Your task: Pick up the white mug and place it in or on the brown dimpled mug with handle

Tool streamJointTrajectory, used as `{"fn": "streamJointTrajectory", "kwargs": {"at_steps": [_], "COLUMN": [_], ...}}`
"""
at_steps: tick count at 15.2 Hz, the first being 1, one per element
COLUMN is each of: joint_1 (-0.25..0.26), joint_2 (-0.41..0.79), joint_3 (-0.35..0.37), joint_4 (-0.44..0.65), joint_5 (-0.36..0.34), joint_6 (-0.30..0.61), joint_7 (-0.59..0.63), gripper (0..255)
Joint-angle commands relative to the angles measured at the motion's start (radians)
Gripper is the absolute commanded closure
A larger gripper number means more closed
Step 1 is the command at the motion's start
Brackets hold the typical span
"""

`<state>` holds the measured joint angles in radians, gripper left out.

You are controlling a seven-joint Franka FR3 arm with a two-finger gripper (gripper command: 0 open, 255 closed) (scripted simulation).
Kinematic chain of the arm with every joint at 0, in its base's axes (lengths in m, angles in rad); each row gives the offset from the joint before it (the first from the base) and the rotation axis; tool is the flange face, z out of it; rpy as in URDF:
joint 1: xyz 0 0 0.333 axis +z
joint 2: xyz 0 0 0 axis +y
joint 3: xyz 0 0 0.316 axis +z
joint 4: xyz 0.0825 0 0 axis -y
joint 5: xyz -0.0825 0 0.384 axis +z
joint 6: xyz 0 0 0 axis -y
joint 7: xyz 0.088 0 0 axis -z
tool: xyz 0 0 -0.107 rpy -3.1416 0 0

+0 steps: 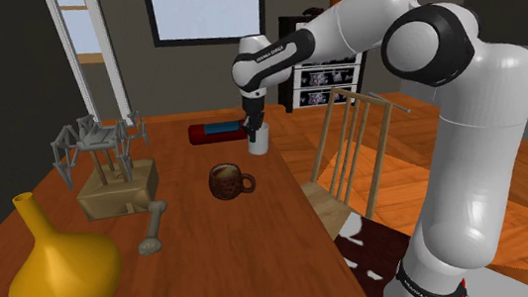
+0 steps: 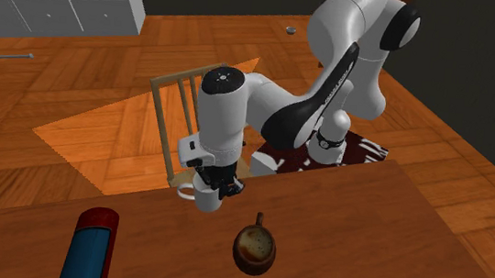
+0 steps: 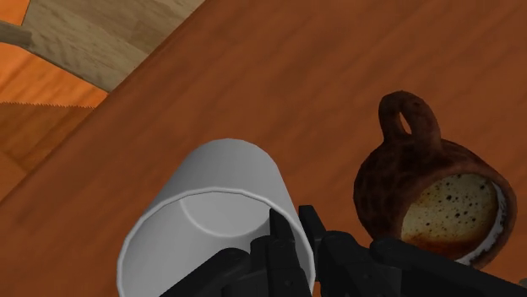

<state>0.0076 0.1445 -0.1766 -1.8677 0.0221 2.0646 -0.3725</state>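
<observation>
**Item 1, gripper** (image 3: 291,238): fingers are pressing in on the wall of the white mug (image 3: 211,221), one inside the rim and one outside. Nothing else is sitting in the pinch.

**Item 2, white mug:** hanging upright under the gripper, mouth up, long axis vertical. It is sitting near the table (image 1: 263,262) edge on the chair (image 1: 324,204) side. Its handle (image 2: 184,191) is sticking out toward the second ext. view's left, i.e. away from the target. Can't tell whether the base is clearing the tabletop.

**Item 3, brown dimpled mug** (image 1: 228,182): standing upright on the table, mouth opening upward, inside pale and speckled. Its handle is pointing to the shoulder view's right.

**Key relation:** the target is lying near the held mug but apart from it.
- Shoulder view: toward the camera and slightly left.
- Second ext. view: lower right.

**Judgement:** the coming move is likely needing a lift above the brown rim, then a short sideways carry. After that comes a lowering w/ both vertical axes lined up. The fit is looking tight, so the mug may be ending up perched on the rim rather than going inside.

**Writing:** the forearm (image 1: 278,52) is carrying white lettering, reading approx. "FRANKA EMIKA". No marks are showing on either mug.
</observation>
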Motion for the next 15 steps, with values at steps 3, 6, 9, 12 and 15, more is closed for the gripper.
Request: {"fn": "streamJointTrajectory", "kwargs": {"at_steps": [3, 6, 9, 12, 15], "joint_1": [0.002, 0.002, 0.002, 0.002, 0.015], "joint_2": [-0.009, -0.017, -0.023, -0.027, -0.033], "joint_3": [0.001, 0.000, 0.000, 0.000, 0.010], "joint_4": [0.044, 0.075, 0.108, 0.143, 0.160], "joint_5": [-0.003, -0.004, -0.006, -0.007, -0.010], "joint_6": [-0.054, -0.092, -0.131, -0.170, -0.193], "joint_7": [0.004, 0.005, 0.006, 0.007, 0.030], "gripper": [255, 255, 255, 255, 255]}}
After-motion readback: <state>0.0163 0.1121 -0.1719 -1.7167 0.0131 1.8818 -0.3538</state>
